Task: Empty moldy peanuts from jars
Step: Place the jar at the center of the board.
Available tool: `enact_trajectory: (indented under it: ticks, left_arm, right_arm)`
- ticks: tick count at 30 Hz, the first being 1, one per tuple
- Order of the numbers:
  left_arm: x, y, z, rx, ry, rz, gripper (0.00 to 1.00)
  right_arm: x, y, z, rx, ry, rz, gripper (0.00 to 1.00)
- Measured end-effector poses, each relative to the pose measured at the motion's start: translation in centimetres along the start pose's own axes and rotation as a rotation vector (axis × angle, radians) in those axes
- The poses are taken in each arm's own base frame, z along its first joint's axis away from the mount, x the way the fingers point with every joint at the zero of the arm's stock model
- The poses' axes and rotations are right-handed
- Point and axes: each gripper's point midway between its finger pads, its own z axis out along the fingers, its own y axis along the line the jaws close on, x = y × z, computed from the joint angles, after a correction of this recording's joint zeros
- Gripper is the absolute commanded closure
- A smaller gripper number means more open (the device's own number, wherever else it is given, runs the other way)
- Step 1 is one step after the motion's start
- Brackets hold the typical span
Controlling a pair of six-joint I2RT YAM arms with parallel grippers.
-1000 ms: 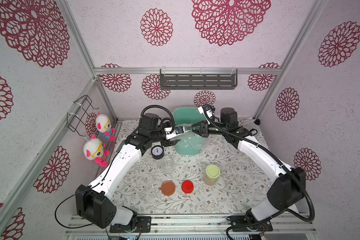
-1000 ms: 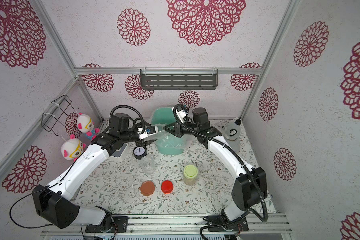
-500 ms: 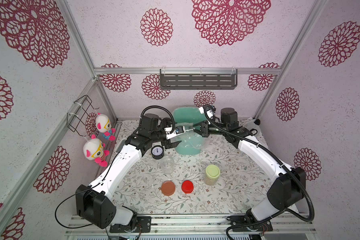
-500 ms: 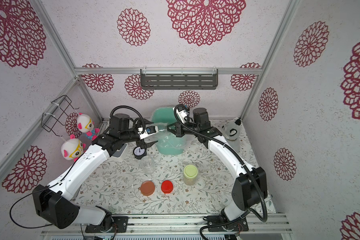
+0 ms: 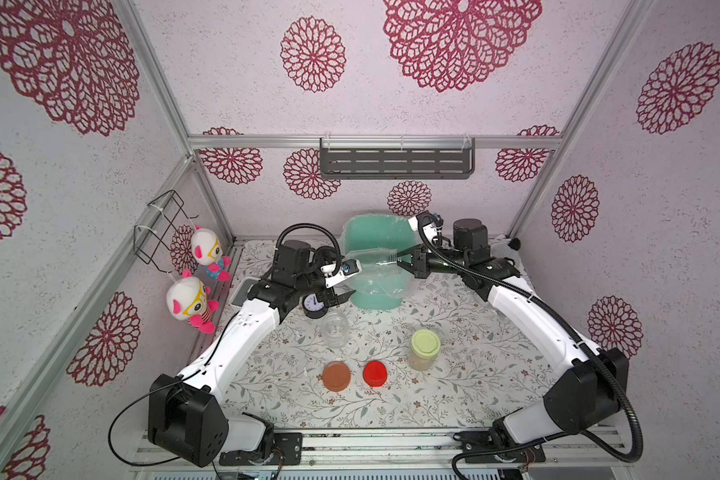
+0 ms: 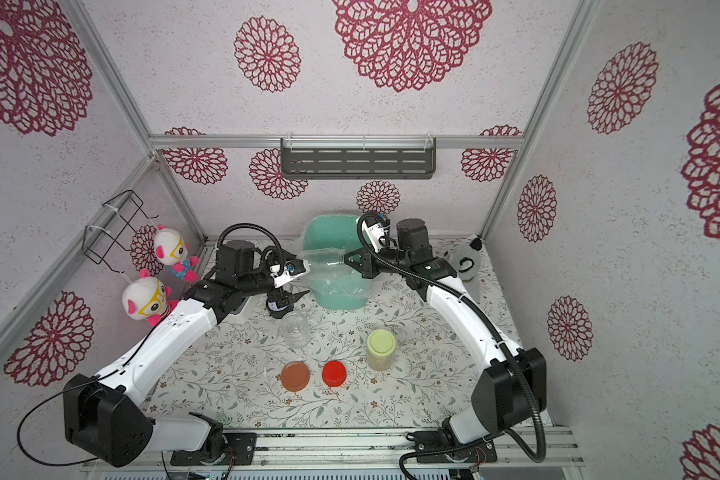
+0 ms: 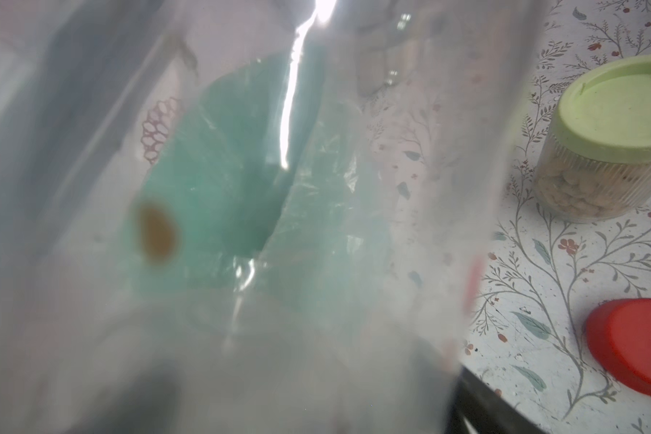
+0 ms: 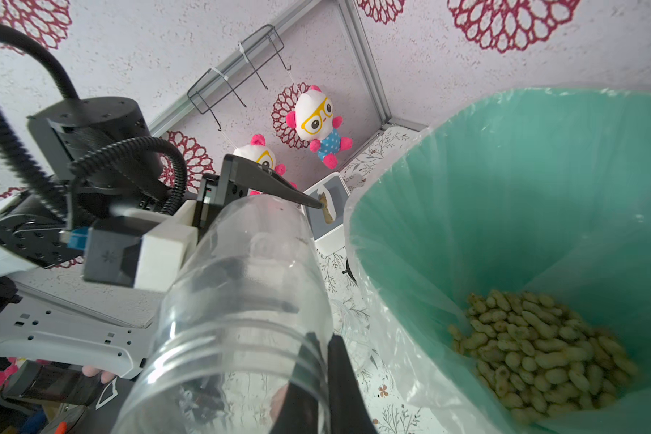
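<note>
Grip check: we're holding the held jar sideways over the bin, with the right gripper clamped on the neck wall, one finger inside the mouth and one outside. The left gripper is standing wide around the jar's base, not gripping. We're judging the jar empty, light, thin clear plastic, stiff but slick. A rim pinch is letting it pivot, so we're favouring a hold round the body below the threads for set-down. Peanuts are lying in the bin on the liner. More are sitting in the green-lid jar, which is upright and closed on the table. That one is likely heavier, so we're planning to hold the body while twisting the lid. The open jar is standing empty near the left gripper and looks easy to knock. The brown lid and red lid are lying on our side of it. The gauge is sitting well below the left fingers, and loose liner is draping over the bin's near rim, a snag risk.
</note>
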Motion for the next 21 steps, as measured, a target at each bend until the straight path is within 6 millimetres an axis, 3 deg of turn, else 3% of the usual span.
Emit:
enact_trajectory:
  ticks: [6, 15, 21]
  left_arm:
    - [0.5, 0.9, -1.4, -0.07, -0.023, -0.073, 0.03]
    - [2.1, 3.4, -2.9, -0.206, -0.085, -0.267, 0.03]
    - [1.2, 4.9, -4.0, -0.221, -0.119, -0.328, 0.02]
  right_arm:
    - [0.1, 1.3, -2.4, 0.04, 0.013, -0.107, 1.0]
    - [2.9, 1.3, -4.4, 0.163, 0.187, -0.21, 1.0]
    - [5.9, 1.7, -4.8, 0.26, 0.355, -0.27, 1.0]
